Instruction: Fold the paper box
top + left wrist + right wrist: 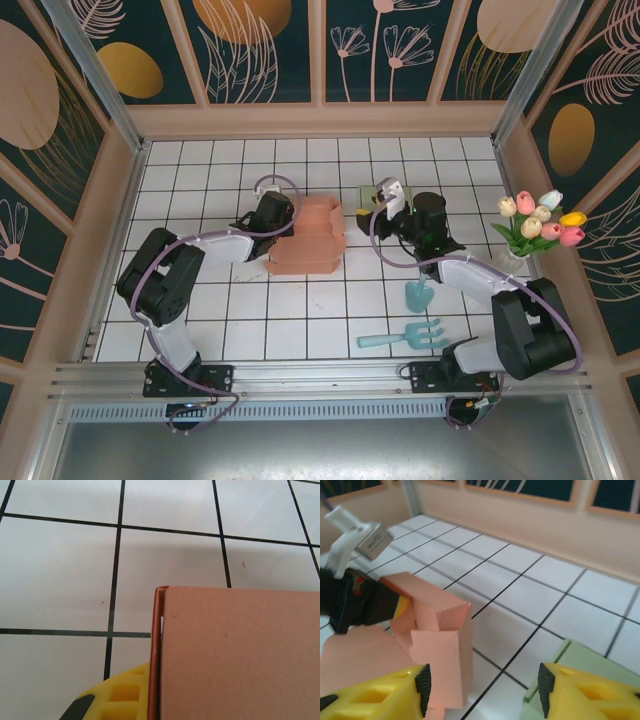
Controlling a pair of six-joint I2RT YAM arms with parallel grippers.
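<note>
The salmon paper box (308, 236) stands partly folded on the white tiled table, its flaps up. My left gripper (284, 220) is at the box's left side. In the left wrist view a box wall (235, 655) covers the lower right, with one yellow finger (122, 697) pressed against its folded edge; the other finger is hidden behind the wall. My right gripper (392, 214) hovers to the right of the box. In the right wrist view it (483, 692) stands open, the box (442, 645) next to its left finger, nothing between the pads.
A flat green piece (580, 655) lies under the right finger, also seen as a green piece (371, 192) behind the right gripper. A teal shovel (418, 292) and a teal rake (405, 336) lie in front. A tulip vase (540, 226) stands at the right wall.
</note>
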